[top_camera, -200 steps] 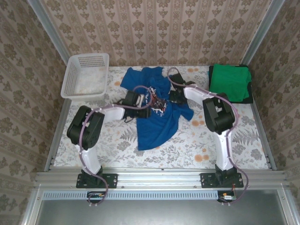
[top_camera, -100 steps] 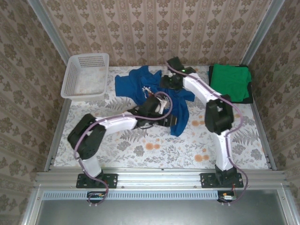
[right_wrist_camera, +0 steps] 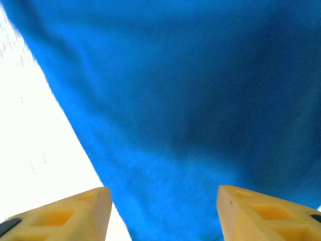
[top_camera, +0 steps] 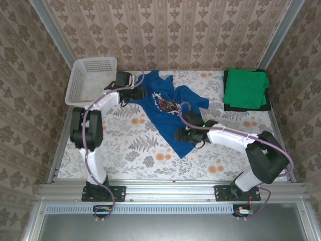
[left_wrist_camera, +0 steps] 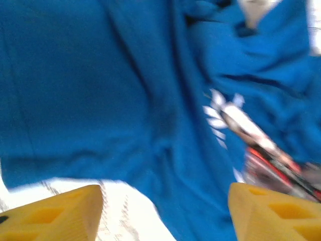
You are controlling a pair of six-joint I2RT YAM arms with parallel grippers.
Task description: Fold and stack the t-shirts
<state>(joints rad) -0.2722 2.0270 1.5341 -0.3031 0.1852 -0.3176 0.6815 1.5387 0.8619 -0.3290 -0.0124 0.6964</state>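
Top external: floral table (top_camera: 150,155); blue t-shirt (top_camera: 165,108) lay rumpled just right of the basket (top_camera: 93,75), green t-shirt (top_camera: 246,88) folded well right. Left wrist: left gripper (left_wrist_camera: 163,206) spread above cloth. Right wrist: right gripper (right_wrist_camera: 163,203) spread at the hem; pinching opposite edges should flatten it.

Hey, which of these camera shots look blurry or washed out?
Left wrist view: smeared, the print on the blue shirt streaks into lines. Right wrist view: soft, and the tablecloth is blown out to plain white. Top view: sharp and evenly lit, with no glare.
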